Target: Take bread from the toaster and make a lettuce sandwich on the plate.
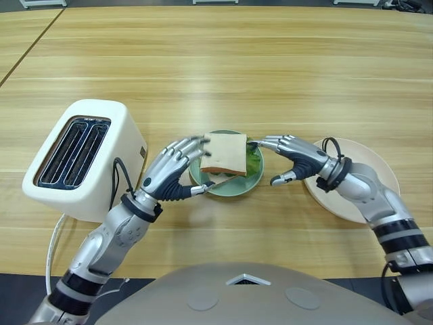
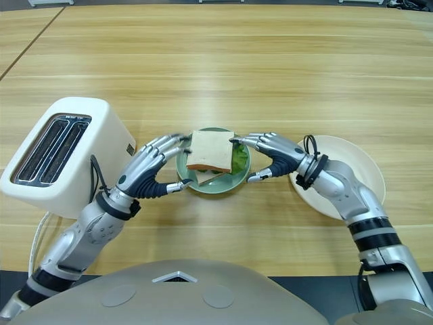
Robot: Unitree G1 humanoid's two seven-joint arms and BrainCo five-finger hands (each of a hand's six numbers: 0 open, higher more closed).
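Note:
A white toaster (image 1: 81, 156) stands at the left, both of its slots dark. On the small green plate (image 1: 237, 191) in the middle lies a sandwich: a top bread slice (image 1: 225, 154), green lettuce (image 1: 254, 161) sticking out on the right, and a lower slice (image 2: 210, 179) just visible underneath. My left hand (image 1: 169, 169) is at the plate's left, its fingertips in the air above the top slice's left edge and its thumb low by the plate rim. My right hand (image 1: 301, 159) is at the plate's right, fingertips in the air above the slice's right edge. Neither hand is closed around anything.
A larger white plate (image 1: 369, 159) lies at the right, under my right wrist and forearm. The toaster's white cord (image 1: 53, 247) runs off toward the table's near edge. The wooden table (image 1: 223, 68) stretches bare beyond the plates.

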